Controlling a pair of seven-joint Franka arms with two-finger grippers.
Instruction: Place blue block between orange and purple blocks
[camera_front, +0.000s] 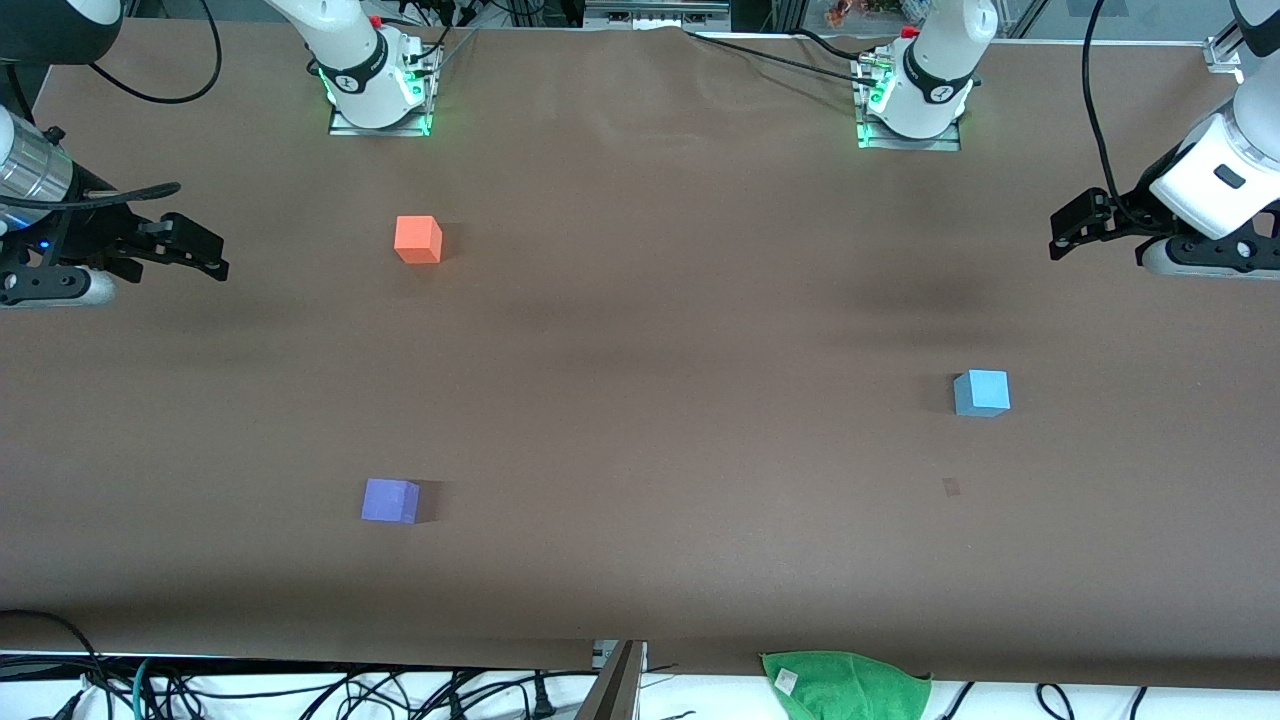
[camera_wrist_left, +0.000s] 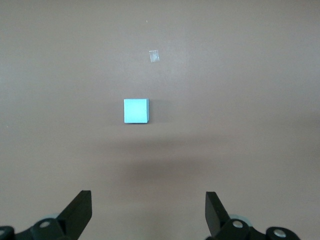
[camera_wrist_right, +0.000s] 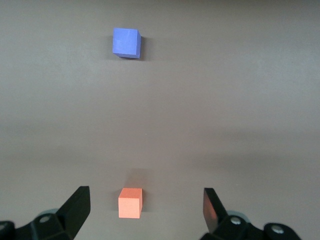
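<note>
Both tools hang in the air at the ends of the table, and neither has anything in it. Left tool (camera_front: 1062, 232) is up over the table's edge at the left arm's end, its fingers (camera_wrist_left: 80, 212) spread wide with bare table between them. Right tool (camera_front: 205, 250) is over the right arm's end, likewise spread wide and empty.

As for the task, nothing looks done yet. The blue block (camera_front: 981, 393) sits flat on the table (camera_front: 650, 330) toward the left arm's end, well apart from the other two cubes and untouched; the left wrist view shows it lying clear of the fingers. The orange block (camera_front: 418, 240) and the purple block (camera_front: 390, 500) both sit toward the right arm's end, the purple one nearer the front camera than the orange, with an open stretch of table between them.

What is left, by my reckoning, is everything: reach the blue block, likely with the left arm as it is closest, grip it, carry it across and set it down in that gap
</note>
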